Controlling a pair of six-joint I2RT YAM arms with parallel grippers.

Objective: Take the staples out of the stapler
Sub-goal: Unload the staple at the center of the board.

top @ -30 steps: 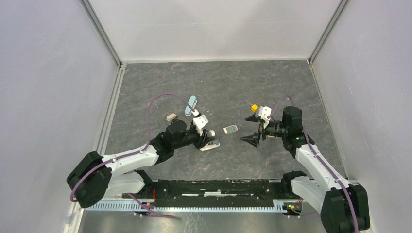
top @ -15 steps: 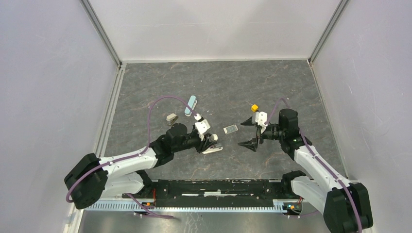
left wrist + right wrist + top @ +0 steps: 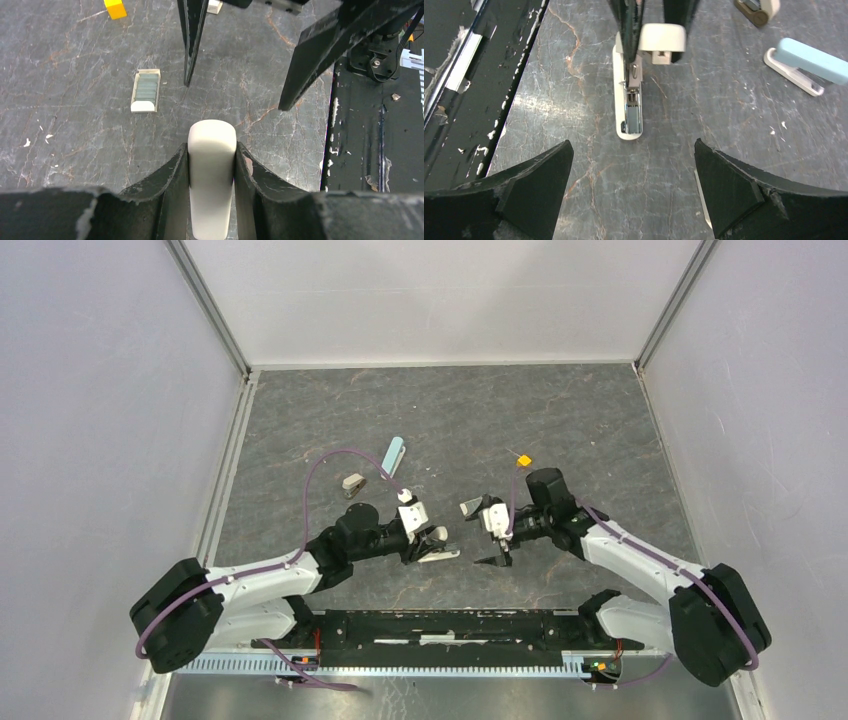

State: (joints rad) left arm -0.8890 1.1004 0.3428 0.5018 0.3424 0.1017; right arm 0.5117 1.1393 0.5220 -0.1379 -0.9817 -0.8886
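Your left gripper (image 3: pixel 211 150) is clamped on the cream top of the stapler (image 3: pixel 629 107). The stapler's base hangs in the air with its metal channel facing up (whether any strip sits in it, you cannot tell). Your right gripper (image 3: pixel 633 145) stands wide open and empty, facing the stapler's free end without touching it. The staples (image 3: pixel 146 89) you can see are grey strips in a small white tray, near one finger of the right gripper. A cube (image 3: pixel 115 8) lies beyond.
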